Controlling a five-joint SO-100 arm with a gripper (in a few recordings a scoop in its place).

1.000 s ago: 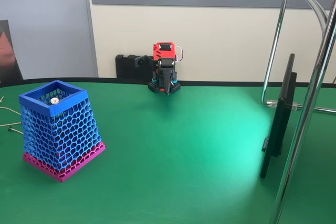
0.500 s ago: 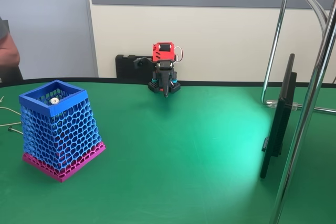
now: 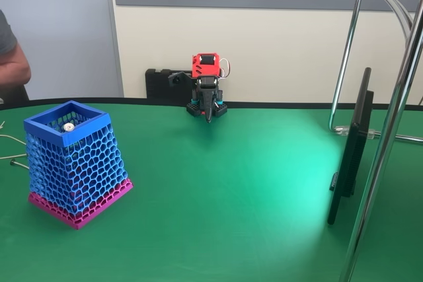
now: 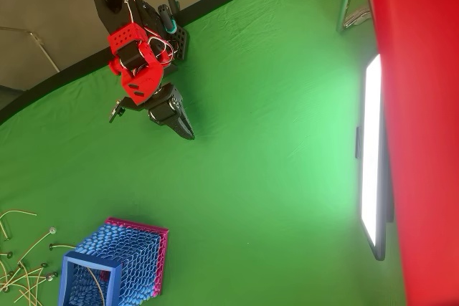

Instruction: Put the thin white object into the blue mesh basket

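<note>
Green cloth covers your table point(image 3: 231, 189). The basket point(image 3: 73, 163) stands at 8 o'clock in the fixed view, blue mesh above a magenta base. Look through its square rim: the stick's point(image 3: 69, 126) small white knob shows just inside, and from overhead the stick point(image 4: 93, 279) leans inside the opening. Your gripper point(image 3: 210, 115) hangs folded at 12 o'clock by the far edge, well apart from the basket, its fingers together and holding nothing. A person's arm point(image 3: 12, 57) shows at 10 o'clock.

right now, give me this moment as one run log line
stick: inside basket, knob at rim | gripper: shut, empty, folded near base, far from basket | person's arm: left edge of fixed view
</note>
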